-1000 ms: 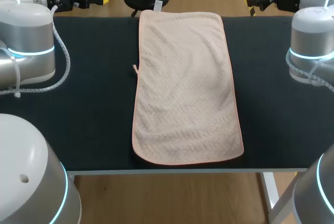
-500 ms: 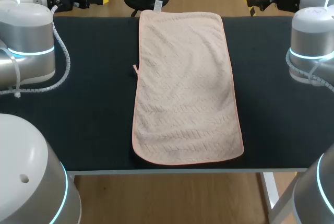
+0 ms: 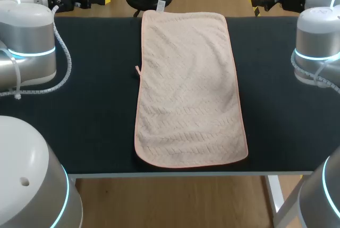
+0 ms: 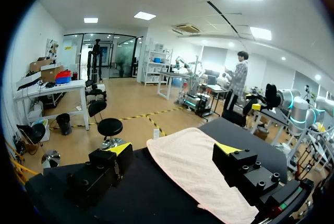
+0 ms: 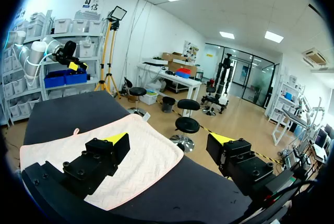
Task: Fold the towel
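**Towel: lying flat and unfolded, no grip taken**

Left gripper (image 4: 175, 151): fingers are standing wide apart and gripping nothing. It is hanging off to the table's far left side, with the towel (image 4: 193, 169) lying ahead of it on the surface below.

Right gripper (image 5: 169, 140): fingers are likewise standing wide apart and holding nothing. It is hanging off to the far right side and looking back across the same cloth.

Change: nothing is moving. Both arms and the cloth are sitting exactly as they were a second ago. By my reading the fold is not yet begun and the arms are waiting at rest, with every step of the task remaining.

Position of item: the pale pink towel is lying spread full length down the middle of the black table (image 3: 95, 121). One short edge is reaching the far rim and the other is lying near the front rim. A white label (image 3: 161, 5) is showing at the far edge.

Containers: none is showing on the table.
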You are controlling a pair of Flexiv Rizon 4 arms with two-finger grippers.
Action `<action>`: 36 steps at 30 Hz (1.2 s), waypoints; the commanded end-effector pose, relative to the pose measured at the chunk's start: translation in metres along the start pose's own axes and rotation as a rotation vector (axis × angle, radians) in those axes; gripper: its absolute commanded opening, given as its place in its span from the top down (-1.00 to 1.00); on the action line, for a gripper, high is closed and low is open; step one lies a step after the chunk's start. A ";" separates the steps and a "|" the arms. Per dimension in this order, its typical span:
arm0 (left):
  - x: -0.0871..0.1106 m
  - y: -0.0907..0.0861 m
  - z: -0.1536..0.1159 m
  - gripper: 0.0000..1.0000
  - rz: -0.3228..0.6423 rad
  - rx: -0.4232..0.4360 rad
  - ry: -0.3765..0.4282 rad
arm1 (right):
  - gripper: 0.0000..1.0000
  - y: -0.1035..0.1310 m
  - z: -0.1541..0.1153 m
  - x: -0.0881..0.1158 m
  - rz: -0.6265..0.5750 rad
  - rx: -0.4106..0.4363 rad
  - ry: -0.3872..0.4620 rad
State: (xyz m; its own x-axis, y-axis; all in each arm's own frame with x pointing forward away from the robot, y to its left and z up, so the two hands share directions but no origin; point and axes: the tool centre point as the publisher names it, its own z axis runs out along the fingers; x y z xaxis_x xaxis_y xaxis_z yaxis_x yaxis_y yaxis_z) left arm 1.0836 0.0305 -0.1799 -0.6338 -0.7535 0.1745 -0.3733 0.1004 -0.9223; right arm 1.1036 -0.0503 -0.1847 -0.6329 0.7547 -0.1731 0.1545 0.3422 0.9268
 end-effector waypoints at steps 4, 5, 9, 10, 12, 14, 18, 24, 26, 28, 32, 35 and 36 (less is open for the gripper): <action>0.000 0.001 0.001 -1.00 0.001 0.005 -0.002 | -1.00 0.000 0.000 0.000 -0.001 0.000 0.001; 0.000 0.001 0.001 -1.00 0.001 0.005 -0.002 | -1.00 0.000 0.000 0.000 -0.001 0.000 0.001; -0.007 -0.008 0.013 -1.00 0.043 -0.033 0.007 | -1.00 -0.001 0.008 -0.006 -0.085 0.135 -0.022; -0.007 -0.009 0.016 -1.00 0.067 -0.058 0.007 | -1.00 -0.003 0.012 -0.007 -0.127 0.199 -0.022; -0.003 -0.012 0.024 -1.00 0.143 -0.140 0.024 | -1.00 -0.005 0.020 -0.009 -0.193 0.335 -0.006; 0.003 -0.014 0.033 -1.00 0.243 -0.240 0.054 | -1.00 -0.006 0.025 -0.008 -0.285 0.437 0.020; 0.025 -0.014 0.054 -1.00 0.491 -0.472 0.100 | -1.00 -0.008 0.030 0.000 -0.468 0.607 0.097; 0.060 -0.006 0.072 -1.00 0.785 -0.724 0.160 | -1.00 -0.012 0.018 0.016 -0.686 0.808 0.272; 0.070 -0.003 0.075 -1.00 0.819 -0.784 0.164 | -1.00 -0.014 0.010 0.020 -0.729 0.846 0.312; 0.077 0.000 0.077 -1.00 0.845 -0.821 0.169 | -1.00 -0.016 0.001 0.025 -0.727 0.856 0.387; 0.086 0.003 0.079 -1.00 0.858 -0.883 0.177 | -1.00 -0.016 -0.008 0.027 -0.714 0.836 0.436; 0.086 0.003 0.079 -1.00 0.858 -0.883 0.177 | -1.00 -0.016 -0.008 0.027 -0.714 0.836 0.436; 0.086 0.003 0.079 -1.00 0.858 -0.883 0.177 | -1.00 -0.016 -0.008 0.027 -0.714 0.836 0.436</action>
State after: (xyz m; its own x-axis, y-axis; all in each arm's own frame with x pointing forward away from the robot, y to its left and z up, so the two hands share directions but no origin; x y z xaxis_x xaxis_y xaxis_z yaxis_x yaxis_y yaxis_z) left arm 1.0757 -0.0876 -0.2024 -0.8977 -0.3576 -0.2575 -0.1037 0.7394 -0.6652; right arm 1.0788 -0.0347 -0.2139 -0.8154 0.3059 -0.4915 0.0001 0.8490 0.5283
